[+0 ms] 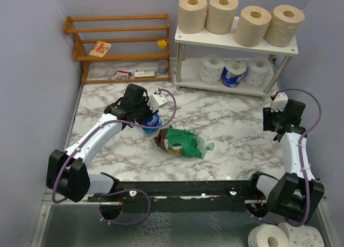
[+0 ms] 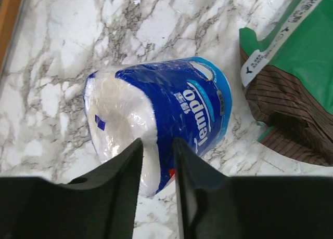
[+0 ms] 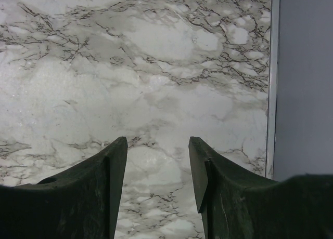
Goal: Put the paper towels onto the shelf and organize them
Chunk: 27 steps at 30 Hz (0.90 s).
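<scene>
A blue-wrapped paper towel roll [image 2: 171,109] lies on its side on the marble table, next to a green and brown snack bag. My left gripper [image 2: 157,143] is partly open at the roll's near end; it shows in the top view [image 1: 146,118] left of centre. The white shelf [image 1: 215,41] stands at the back right. Four tan rolls [image 1: 192,13] stand on its top tier. Two white dotted rolls [image 1: 212,68] and a blue-wrapped roll [image 1: 234,74] sit on the lower tier. My right gripper [image 3: 157,140] is open and empty over bare marble, near the table's right edge in the top view [image 1: 275,130].
The snack bag [image 1: 180,142] lies mid-table, just right of the blue-wrapped roll. An orange-brown wooden rack [image 1: 121,43] with small items stands at the back left. Two more white rolls [image 1: 269,237] lie below the table's front right corner.
</scene>
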### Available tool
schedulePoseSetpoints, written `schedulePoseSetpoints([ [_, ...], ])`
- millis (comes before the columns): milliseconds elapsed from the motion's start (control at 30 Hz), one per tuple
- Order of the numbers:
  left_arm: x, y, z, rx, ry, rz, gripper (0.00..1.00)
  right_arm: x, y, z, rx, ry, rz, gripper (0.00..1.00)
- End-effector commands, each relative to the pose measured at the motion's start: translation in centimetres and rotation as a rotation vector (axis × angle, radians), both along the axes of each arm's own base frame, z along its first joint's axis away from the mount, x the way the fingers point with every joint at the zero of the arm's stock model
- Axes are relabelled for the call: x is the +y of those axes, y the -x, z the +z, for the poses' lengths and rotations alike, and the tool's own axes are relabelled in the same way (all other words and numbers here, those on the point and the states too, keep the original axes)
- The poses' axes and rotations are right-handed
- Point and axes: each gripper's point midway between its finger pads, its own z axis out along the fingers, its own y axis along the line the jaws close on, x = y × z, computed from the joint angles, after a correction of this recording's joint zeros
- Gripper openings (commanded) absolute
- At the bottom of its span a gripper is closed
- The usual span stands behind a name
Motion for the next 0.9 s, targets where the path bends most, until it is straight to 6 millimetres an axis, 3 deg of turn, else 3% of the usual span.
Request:
schedulePoseSetpoints([
  [0, -1.1, 2.7, -1.2, 0.123, 0.066, -0.024, 0.37, 0.0, -0.3, 0.5, -0.016, -0.004, 0.013, 0.52],
  [167, -1.9, 3.4, -0.2, 0.131, 0.122, -0.042, 0.41, 0.0, -0.3, 0.5, -0.014, -0.004, 0.012, 0.52],
  [333, -2.3, 3.3, 0.7, 0.123, 0.147, -0.035, 0.54, 0.1, -0.3, 0.6, -0.018, -0.003, 0.012, 0.52],
  [500, -2.2, 3.4, 1.3, 0.09, 0.124, -0.095, 0.79, 0.0, -0.3, 0.2, -0.003, -0.009, 0.013, 0.52],
  [733, -1.2, 2.1, -0.8, 0.127, 0.022, -0.067, 0.76, 0.0, -0.3, -0.1, 0.01, -0.014, 0.013, 0.52],
  [867, -1.2, 1.9, -2.4, 0.161, -0.003, -0.061, 0.66, 0.1, -0.3, -0.1, 0.008, -0.014, 0.013, 0.52],
])
